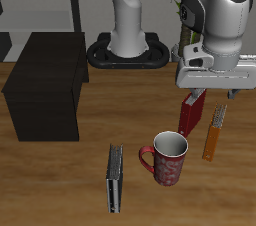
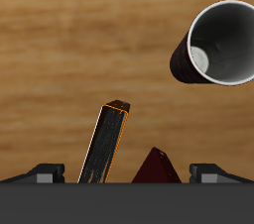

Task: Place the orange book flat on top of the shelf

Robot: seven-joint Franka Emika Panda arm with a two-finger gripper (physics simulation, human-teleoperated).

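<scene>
The thin orange book [image 1: 214,134], bright-covered with pale page edges, lies on the bench [image 1: 60,185] beneath the gripper [image 1: 207,91], whose fingers stand apart, holding nothing.

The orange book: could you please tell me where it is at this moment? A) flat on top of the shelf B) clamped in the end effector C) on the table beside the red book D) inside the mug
C: the orange book rests on the table next to the red book, below the end effector, while the shelf top is bare.
</scene>
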